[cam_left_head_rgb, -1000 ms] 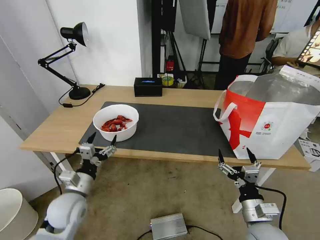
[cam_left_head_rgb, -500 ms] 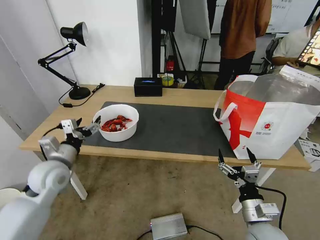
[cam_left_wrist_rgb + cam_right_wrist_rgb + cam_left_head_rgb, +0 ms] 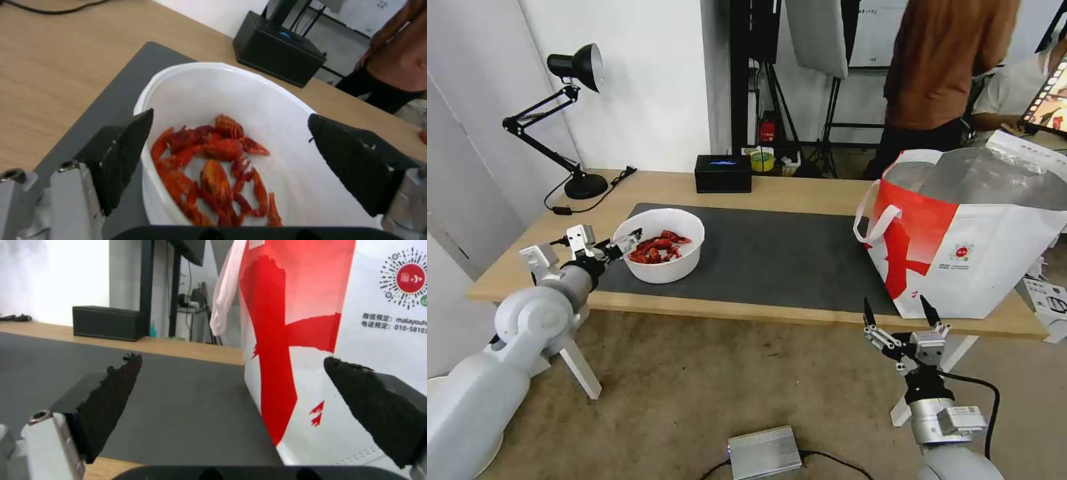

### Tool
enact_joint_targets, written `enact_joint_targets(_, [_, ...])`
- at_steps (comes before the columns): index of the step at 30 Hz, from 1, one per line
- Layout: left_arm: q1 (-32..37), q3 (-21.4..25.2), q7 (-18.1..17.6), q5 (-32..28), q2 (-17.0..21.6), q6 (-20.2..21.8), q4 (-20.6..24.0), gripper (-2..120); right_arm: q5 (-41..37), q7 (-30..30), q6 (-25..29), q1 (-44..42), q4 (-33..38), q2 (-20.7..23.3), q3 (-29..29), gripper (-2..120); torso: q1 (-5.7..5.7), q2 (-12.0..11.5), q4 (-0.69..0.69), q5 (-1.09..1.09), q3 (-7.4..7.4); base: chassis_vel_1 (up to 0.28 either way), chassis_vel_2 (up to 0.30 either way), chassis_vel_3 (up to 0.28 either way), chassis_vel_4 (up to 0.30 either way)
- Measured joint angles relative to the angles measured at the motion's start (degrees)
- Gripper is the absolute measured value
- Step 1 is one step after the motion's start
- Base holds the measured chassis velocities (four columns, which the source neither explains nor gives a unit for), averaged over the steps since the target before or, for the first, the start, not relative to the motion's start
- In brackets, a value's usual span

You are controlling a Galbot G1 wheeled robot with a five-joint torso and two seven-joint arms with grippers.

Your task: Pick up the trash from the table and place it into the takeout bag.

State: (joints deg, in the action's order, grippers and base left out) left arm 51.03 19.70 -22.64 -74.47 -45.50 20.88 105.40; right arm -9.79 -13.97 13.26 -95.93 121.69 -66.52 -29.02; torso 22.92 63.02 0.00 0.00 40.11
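A white round bowl [image 3: 660, 267] of red crayfish shells [image 3: 657, 248] sits at the left end of the dark grey mat [image 3: 780, 247] on the light-wood table [image 3: 800, 190]. My left gripper [image 3: 614, 241] is open at the bowl's left rim. In the left wrist view its fingers spread wide across the bowl [image 3: 222, 90], with the shells [image 3: 213, 166] between them and nothing gripped. The takeout bag [image 3: 987, 253] stands open at the table's right end. My right gripper [image 3: 897, 307] is open at the table's front edge, facing the bag's red panel [image 3: 276, 340].
A black desk lamp [image 3: 570, 67] stands at the back left corner, its cord trailing on the wood. A black rectangular box [image 3: 723, 173] sits at the back edge. On the floor lies a grey metal box [image 3: 764, 452]. People stand behind the table.
My left arm swung out left, then moved in to the bowl's left rim. The right arm stayed still. A person behind shifted right.
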Motion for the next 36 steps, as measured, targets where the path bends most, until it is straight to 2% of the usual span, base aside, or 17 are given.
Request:
enact_joint_targets(9, [-5.35,-3.72,0.21,0.03,0.56,-0.03,-5.73,89,0.0,0.0,0.0,0.0,0.0,0.0,0.0,100,0.0,0.0,0.0,0.0,0.0,0.0,0.0,0.0,0.0])
enact_joint_targets(24, [-4.55,-3.76,1.16,1.67,-0.1,-0.29,-7.94,89,0.0,0.0,0.0,0.0,0.0,0.0,0.0,100,0.0,0.0,0.0,0.0,-0.01,0.0,0.0,0.0,0.0])
enact_joint_targets(36, [-3.18,-3.52,1.96,2.22,-0.03,-0.16,-7.66,47,0.0,0.0,0.0,0.0,0.0,0.0,0.0,100,0.0,0.0,0.0,0.0,-0.01,0.0,0.0,0.0,0.0])
